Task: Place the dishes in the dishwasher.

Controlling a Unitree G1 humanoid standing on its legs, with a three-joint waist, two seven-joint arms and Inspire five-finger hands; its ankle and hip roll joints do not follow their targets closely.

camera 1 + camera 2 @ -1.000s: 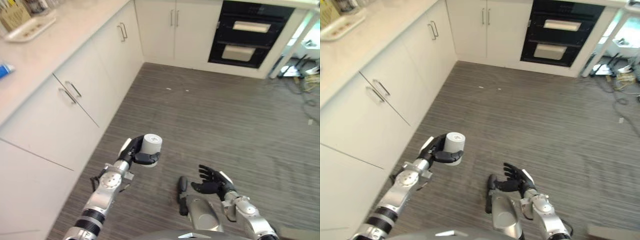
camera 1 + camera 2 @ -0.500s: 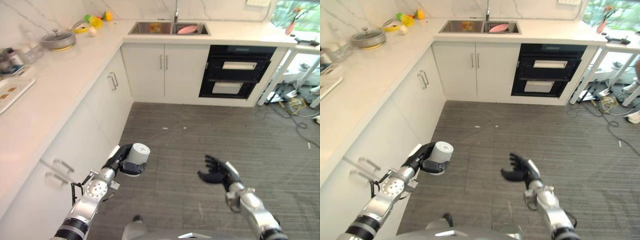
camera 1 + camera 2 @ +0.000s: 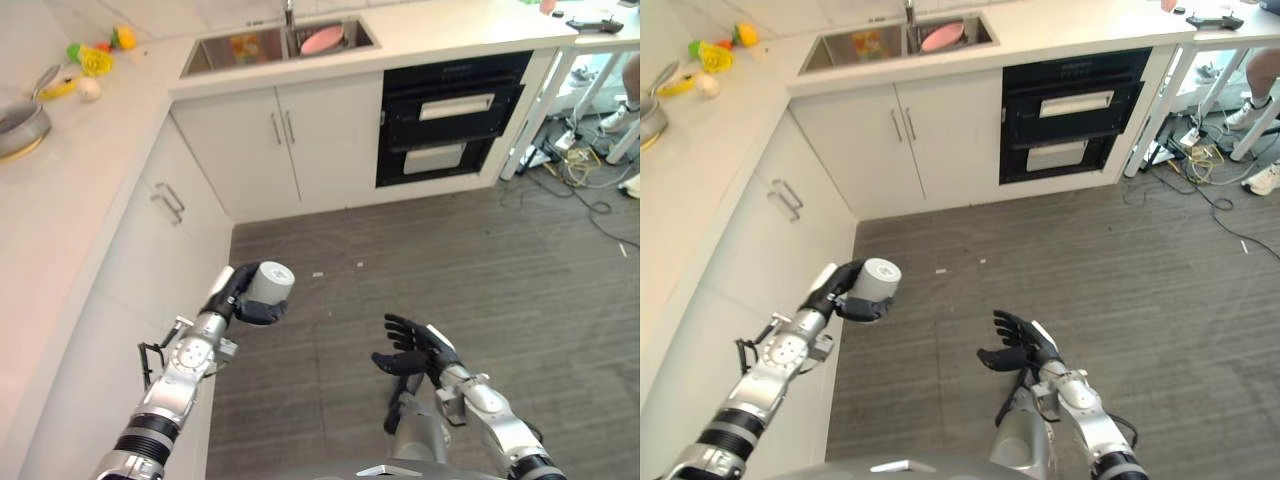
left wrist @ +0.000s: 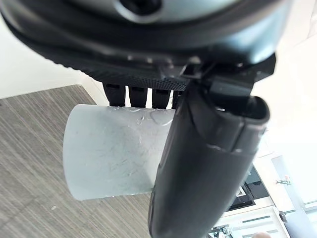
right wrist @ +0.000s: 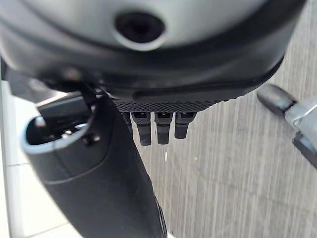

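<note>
Since the earlier frame the camera has swung toward the sink, left hand (image 3: 240,296) still clasping the cup (image 3: 267,283), right hand (image 3: 412,350) spread empty; next, locate and open the dishwasher.

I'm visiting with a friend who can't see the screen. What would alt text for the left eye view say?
The robot's left hand holds a grey cup above a grey kitchen floor, beside white cabinets. Its right hand hangs open and empty. Beyond are a black oven and a sink holding a pink dish.
</note>
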